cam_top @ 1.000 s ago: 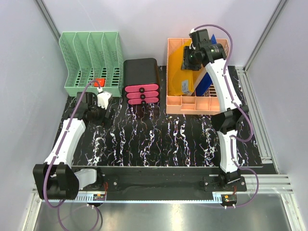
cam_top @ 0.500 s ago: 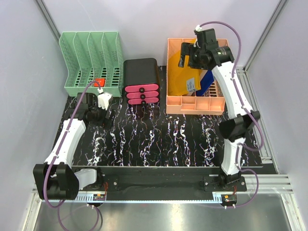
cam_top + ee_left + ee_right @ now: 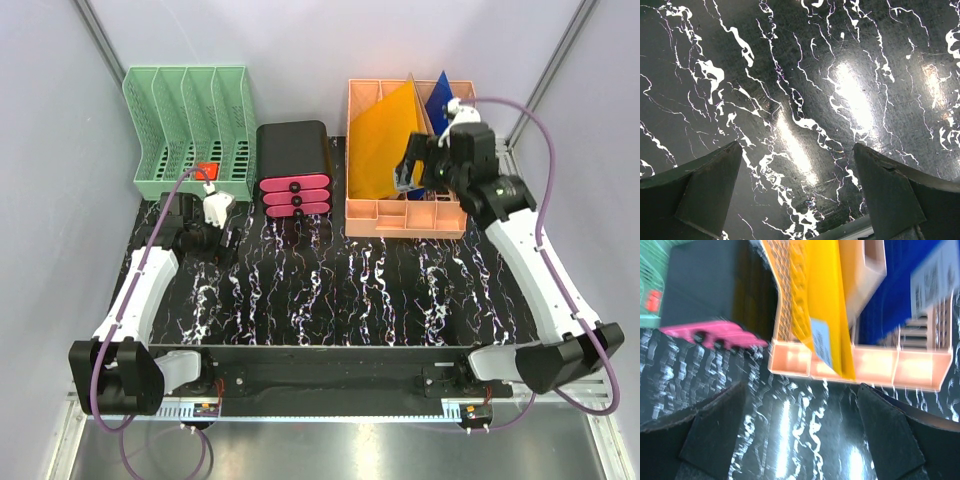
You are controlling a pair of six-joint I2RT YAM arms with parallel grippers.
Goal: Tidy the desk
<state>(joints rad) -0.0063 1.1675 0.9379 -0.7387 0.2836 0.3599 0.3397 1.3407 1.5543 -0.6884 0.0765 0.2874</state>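
Observation:
The desk (image 3: 340, 290) is a black tabletop with white veining. At its back right stands an orange file rack (image 3: 405, 215) holding a yellow folder (image 3: 385, 140) and a blue folder (image 3: 440, 100), both upright. My right gripper (image 3: 413, 172) is open and empty over the rack's front edge. In the right wrist view it (image 3: 800, 425) hangs above the desk (image 3: 805, 440), facing the rack (image 3: 860, 365), the yellow folder (image 3: 827, 305) and the blue folder (image 3: 900, 295). My left gripper (image 3: 212, 240) is open and empty, low over the desk (image 3: 805, 75) at the back left.
A green file rack (image 3: 190, 120) with a small red item (image 3: 207, 172) stands at the back left. A black drawer unit with pink drawers (image 3: 293, 160) sits between the racks, also in the right wrist view (image 3: 715, 332). Grey walls close in both sides.
My right arm has drawn back from over the orange rack toward the near right, with nothing in its gripper. The folders stand more upright. My left arm has not moved.

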